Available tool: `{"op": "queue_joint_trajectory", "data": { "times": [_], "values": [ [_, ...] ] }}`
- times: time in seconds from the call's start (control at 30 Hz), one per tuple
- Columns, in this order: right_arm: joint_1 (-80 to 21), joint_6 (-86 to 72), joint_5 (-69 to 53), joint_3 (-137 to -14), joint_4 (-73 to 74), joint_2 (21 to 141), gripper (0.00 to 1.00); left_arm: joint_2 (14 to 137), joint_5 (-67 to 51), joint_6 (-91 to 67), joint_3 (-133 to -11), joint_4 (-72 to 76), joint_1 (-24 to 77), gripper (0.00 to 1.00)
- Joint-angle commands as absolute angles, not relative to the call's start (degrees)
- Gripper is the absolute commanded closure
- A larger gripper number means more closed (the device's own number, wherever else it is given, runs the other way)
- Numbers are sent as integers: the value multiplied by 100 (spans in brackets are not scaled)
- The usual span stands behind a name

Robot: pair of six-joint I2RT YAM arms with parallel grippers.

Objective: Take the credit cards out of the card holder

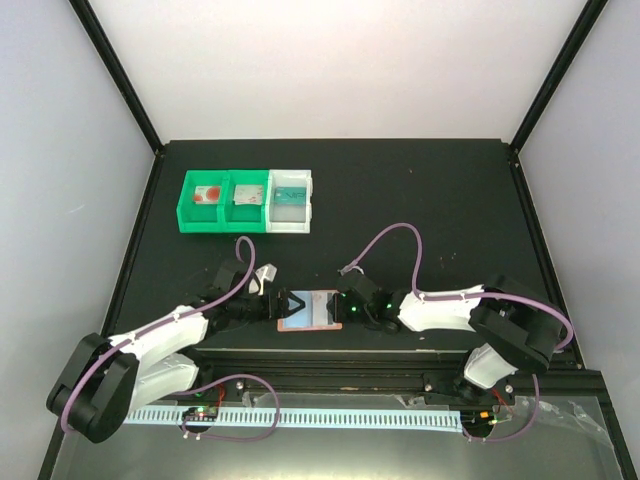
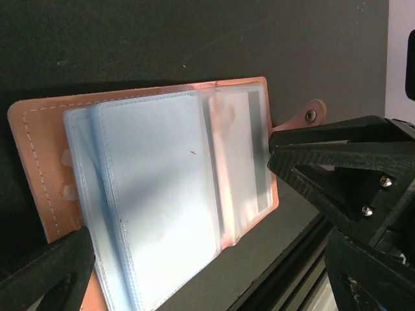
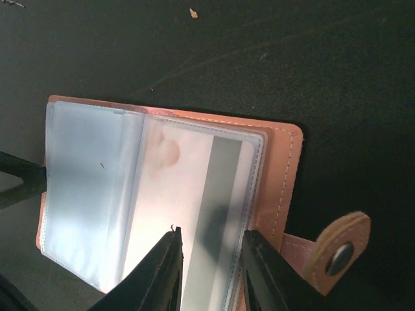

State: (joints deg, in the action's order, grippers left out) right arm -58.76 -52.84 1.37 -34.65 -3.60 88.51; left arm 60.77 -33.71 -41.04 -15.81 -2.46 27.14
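Observation:
The salmon-pink card holder (image 1: 310, 309) lies open and flat on the black table, between my two grippers. Its light-blue clear sleeves (image 2: 155, 194) are fanned toward the left. A white credit card (image 3: 214, 188) with a grey stripe and a faint red disc sits inside the right-hand sleeve. My right gripper (image 3: 211, 234) hangs over that card's near end, its fingers a little apart and holding nothing. My left gripper (image 2: 178, 194) stands wide open, one finger on each side of the holder (image 2: 39, 129). The snap tab (image 3: 340, 249) sticks out at the right.
At the back left stand two green bins (image 1: 222, 200) and a white bin (image 1: 290, 198), with a red-disc card (image 1: 208, 194) and a teal card (image 1: 292, 192) lying in them. The table's metal front rail (image 1: 380, 368) runs just in front of the holder's near edge.

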Motion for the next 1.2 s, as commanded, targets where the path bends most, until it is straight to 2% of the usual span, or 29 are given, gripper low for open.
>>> {"op": "queue_joint_trajectory", "data": {
  "times": [0.0,0.87,1.17],
  "values": [
    [-5861,-5296,205,-3475,-525,8884,73,6090,-3275,-4008,-1547,-100,2764,1],
    [-5862,-5472,-292,-3393,-1208,8517,69,6093,-3305,-4017,-1599,-127,2788,1],
    [-5862,-5458,-681,-3410,-1450,8602,64,6015,-3293,-4053,-1582,-156,2816,1]
  ]
}}
